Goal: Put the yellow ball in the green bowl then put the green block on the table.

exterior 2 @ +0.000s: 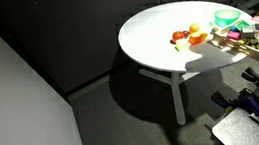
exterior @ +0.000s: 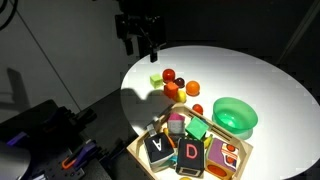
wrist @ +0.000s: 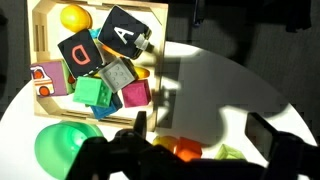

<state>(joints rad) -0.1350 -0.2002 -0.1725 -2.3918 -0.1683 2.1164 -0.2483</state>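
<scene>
Empty fingers (wrist: pixel 100 162) are held spread wide. Well apart from them, yellow ball (wrist: pixel 75 17) is lodged in wooden tray (wrist: pixel 38 35) corner; lettered blocks (wrist: pixel 80 52) and green block (wrist: pixel 93 92) are found between, green bowl (wrist: pixel 65 145) set on bench (wrist: pixel 20 118) nearer.

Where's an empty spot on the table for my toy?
Bare: the wide white part of the table beyond the balls, away from the green bowl. Crowded: the wooden tray is packed with blocks, with bowl and balls close by.

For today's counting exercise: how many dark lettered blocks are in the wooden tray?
2. The A block and the D block sit side by side at one end of the wooden tray. Others may be hidden underneath.
</scene>
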